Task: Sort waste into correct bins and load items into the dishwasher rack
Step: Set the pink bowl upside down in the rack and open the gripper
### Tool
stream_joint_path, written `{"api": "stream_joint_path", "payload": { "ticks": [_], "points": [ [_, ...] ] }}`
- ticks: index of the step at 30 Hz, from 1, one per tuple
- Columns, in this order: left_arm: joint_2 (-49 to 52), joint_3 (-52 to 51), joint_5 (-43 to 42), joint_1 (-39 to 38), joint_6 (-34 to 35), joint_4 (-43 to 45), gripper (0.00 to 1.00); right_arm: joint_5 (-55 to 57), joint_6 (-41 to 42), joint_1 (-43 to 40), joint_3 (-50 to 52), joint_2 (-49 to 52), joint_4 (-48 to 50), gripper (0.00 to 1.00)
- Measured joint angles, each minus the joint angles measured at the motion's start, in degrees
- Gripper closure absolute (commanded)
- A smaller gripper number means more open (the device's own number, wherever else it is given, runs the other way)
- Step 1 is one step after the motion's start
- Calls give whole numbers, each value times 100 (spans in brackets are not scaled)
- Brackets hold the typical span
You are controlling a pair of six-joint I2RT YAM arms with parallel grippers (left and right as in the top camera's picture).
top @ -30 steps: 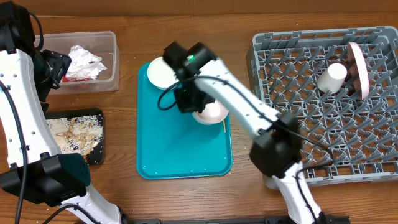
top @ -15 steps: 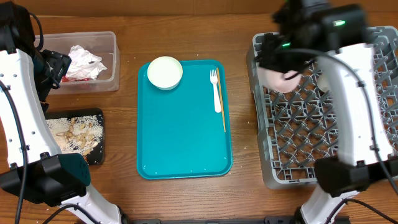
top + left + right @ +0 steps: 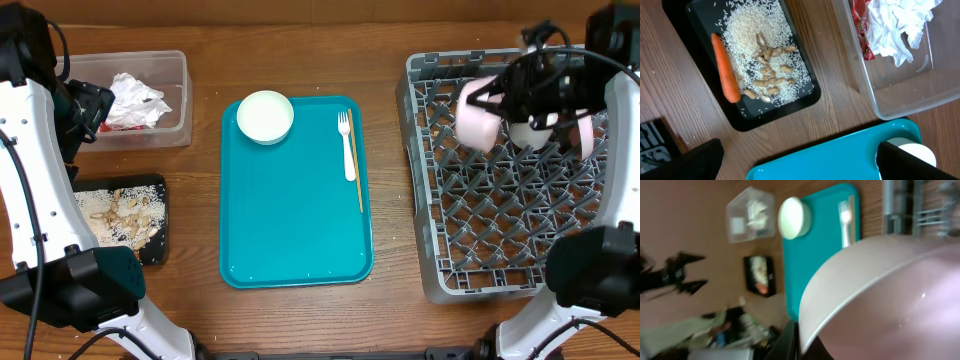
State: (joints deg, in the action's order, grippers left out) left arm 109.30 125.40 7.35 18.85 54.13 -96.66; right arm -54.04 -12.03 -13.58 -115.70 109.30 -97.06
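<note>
We find the right gripper (image 3: 492, 103) clamped on a pink bowl (image 3: 474, 126), tilted over the dishwasher rack (image 3: 480, 240) near its far left corner. The left gripper (image 3: 800, 160) stands wide apart and empty near the black tray (image 3: 785, 107). A second bowl (image 3: 265, 116) lies on the teal tray (image 3: 290, 230).

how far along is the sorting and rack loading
Waste looks sorted: napkins and wrapper in the clear tub, carrot and rice in the black tray. A cup and plate sit in the rack. The right gripper holds one bowl above it. Still to load: other bowl, fork, stick on the teal tray.
</note>
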Motion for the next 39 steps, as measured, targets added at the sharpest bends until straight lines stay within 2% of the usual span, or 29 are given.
{"api": "stream_joint_path", "payload": {
  "ticks": [6, 11, 18, 31, 39],
  "points": [
    [0, 0, 0, 0, 0, 2, 0, -1429, -1596, -433, 1611, 11, 125, 95],
    [0, -2, 2, 0, 0, 2, 0, -2153, -2341, -684, 2640, 17, 1003, 95],
    [0, -2, 2, 0, -2, 2, 0, -2511, -2549, -730, 3237, 20, 1958, 91],
    [0, -2, 2, 0, 0, 2, 0, -2308, -2238, -1300, 3257, 20, 2393, 91],
    [0, -2, 2, 0, 0, 2, 0, -2568, -2201, -1322, 3259, 20, 2393, 91]
  ]
}}
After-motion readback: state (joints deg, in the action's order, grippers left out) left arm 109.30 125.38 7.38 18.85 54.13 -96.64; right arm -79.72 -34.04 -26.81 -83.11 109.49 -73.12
